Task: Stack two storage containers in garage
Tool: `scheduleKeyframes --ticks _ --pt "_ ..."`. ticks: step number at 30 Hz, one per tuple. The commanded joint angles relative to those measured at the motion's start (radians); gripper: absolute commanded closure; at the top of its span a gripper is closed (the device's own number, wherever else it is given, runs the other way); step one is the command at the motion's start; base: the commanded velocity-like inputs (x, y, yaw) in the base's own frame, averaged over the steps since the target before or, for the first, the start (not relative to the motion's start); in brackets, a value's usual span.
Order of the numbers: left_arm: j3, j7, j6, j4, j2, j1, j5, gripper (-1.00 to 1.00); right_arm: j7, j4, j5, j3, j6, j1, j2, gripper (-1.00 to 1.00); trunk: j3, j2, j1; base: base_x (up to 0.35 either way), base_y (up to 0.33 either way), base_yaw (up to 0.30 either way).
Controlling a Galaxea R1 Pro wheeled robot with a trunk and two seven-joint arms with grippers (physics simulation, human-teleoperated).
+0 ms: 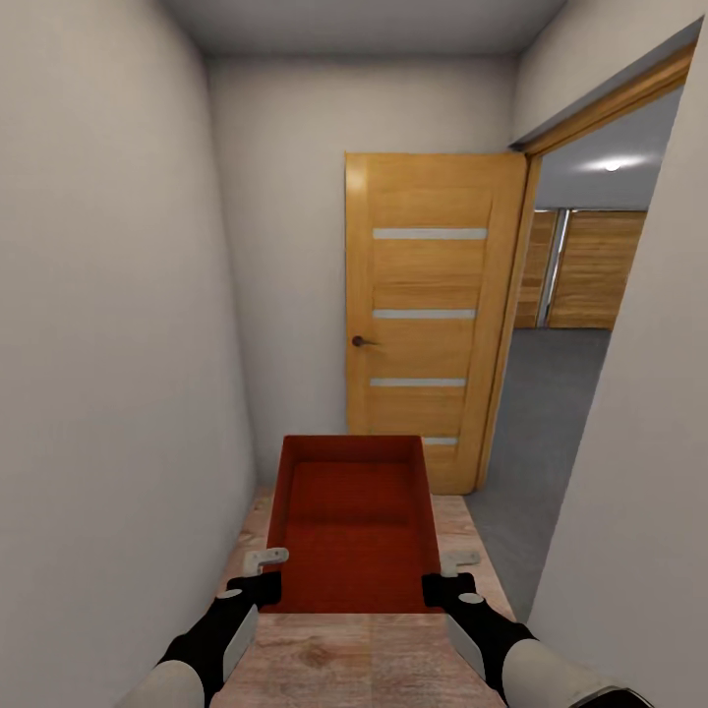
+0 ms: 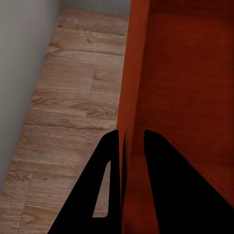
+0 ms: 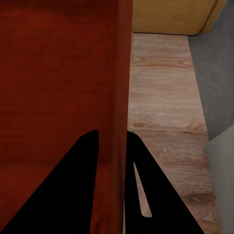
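Narrow corridor: left hand and right hand each clamp the empty storage container.

**Occlusions and cutoffs, current frame**

- Storage container: only one shows; no second is nested inside it. Its underside and the wood-plank floor directly beneath are hidden.
- Left gripper: finger bases run off the frame edge; the wall section between the fingers stays visible. The container's far end is cropped in this view.
- Right gripper: same story, fingers cut at the frame edge and the container cropped on the side away from the wall it pinches.
- Both forearms are cropped at the head view's bottom edge.
- Door: its lower part sits behind the container's far wall.
- Garage, ahead-right of the right gripper: only a sliver through the doorway; its panelled back wall is blurred.
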Motion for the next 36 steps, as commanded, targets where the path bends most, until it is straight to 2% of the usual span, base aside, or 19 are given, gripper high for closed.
scheduleKeyframes --ticks 1,36 --pt "0.040 0.019 0.007 -0.009 0.027 0.000 -0.019 1.00 -0.005 0.003 -0.013 -0.018 -0.005 0.000 -0.001 1.00 0.000 -0.001 0.001 0.323 0.000 0.000" --pt "0.039 0.019 0.007 -0.010 0.027 0.000 -0.019 1.00 -0.005 0.004 -0.013 -0.018 -0.005 0.000 -0.001 1.00 0.000 -0.001 0.001 0.323 0.000 0.000"
